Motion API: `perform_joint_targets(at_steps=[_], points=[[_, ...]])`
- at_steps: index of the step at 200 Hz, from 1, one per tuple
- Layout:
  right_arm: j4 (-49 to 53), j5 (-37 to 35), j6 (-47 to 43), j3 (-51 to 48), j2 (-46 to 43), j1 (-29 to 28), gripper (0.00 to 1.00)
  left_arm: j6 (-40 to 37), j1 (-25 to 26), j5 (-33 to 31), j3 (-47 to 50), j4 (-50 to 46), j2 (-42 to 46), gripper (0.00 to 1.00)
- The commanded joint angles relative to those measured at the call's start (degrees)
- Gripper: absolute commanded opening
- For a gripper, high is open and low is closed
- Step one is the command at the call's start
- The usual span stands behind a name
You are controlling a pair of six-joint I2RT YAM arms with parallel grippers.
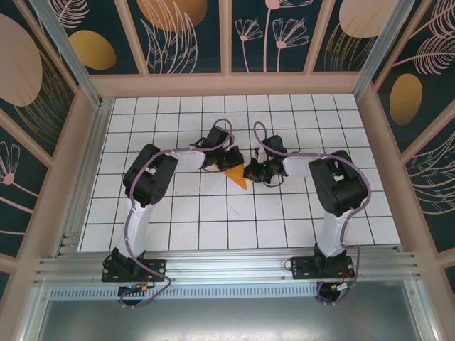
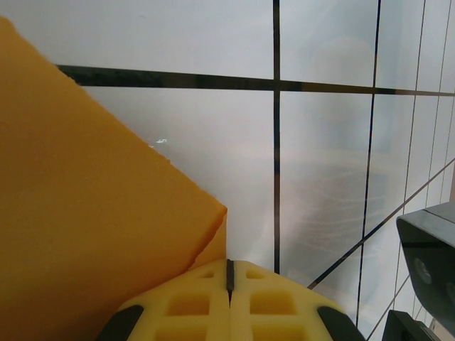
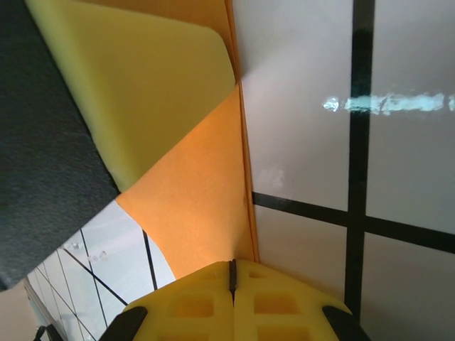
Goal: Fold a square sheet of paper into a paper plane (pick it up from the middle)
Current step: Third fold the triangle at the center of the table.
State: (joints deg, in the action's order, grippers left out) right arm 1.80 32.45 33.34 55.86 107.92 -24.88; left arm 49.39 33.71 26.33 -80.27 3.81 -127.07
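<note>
Mid-desk, both arms meet over a white tiled desk (image 1: 178,227) with black grid lines. It is boxed in by dark walls (image 1: 188,35) printed with leaves and orange ovals, and an aluminium rail (image 1: 227,259) runs along the near edge. Left pincer (image 1: 222,158) has its jaws together, right pincer (image 1: 256,170) has its jaws together, and the tips face each other, close.

Sheet of paper (image 1: 235,176), orange and folded, lies flat on the desk between the two pincers and partly under them. Its pointed tip sticks out toward the near edge, past both.

Left wrist view: paper sits left of and ahead of the closed yellow fingers (image 2: 192,305). The folded corner is just ahead of the fingertips and a layer edge runs down to them. Cannot tell if any paper is pinched.

Right wrist view: paper runs straight ahead from the closed fingertips, its right edge in line with the seam between them. Bare tiles lie to the right. The other arm's yellow finger lies on the paper ahead-left, with its dark body beside it. In the top view the wrists cover that contact.

Top view gives the triangle outline; the wrist views give the close edges.
</note>
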Motion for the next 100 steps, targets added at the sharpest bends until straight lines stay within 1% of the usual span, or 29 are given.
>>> perform_joint_targets(at_steps=[1, 24, 62, 100], points=[[-3.90, -1.94, 1.61, -0.65, -2.09, 0.01, 0.05, -0.69, -0.24, -3.69, 1.07, -4.39, -2.40, 0.00], [-5.11, -4.40, 2.10, -0.10, -0.85, 0.10, 0.04, -0.74, -0.23, -3.81, 1.60, -4.36, -2.39, 0.00], [-6.63, -6.06, 3.04, 0.88, 1.94, 0.17, 0.04, -0.27, -0.23, -3.83, 2.33, -3.87, -2.43, 0.00], [-3.33, -2.36, -0.66, 0.34, 3.69, -0.76, 0.04, -0.34, -0.23, -3.99, 2.70, -3.97, -2.31, 0.00]])
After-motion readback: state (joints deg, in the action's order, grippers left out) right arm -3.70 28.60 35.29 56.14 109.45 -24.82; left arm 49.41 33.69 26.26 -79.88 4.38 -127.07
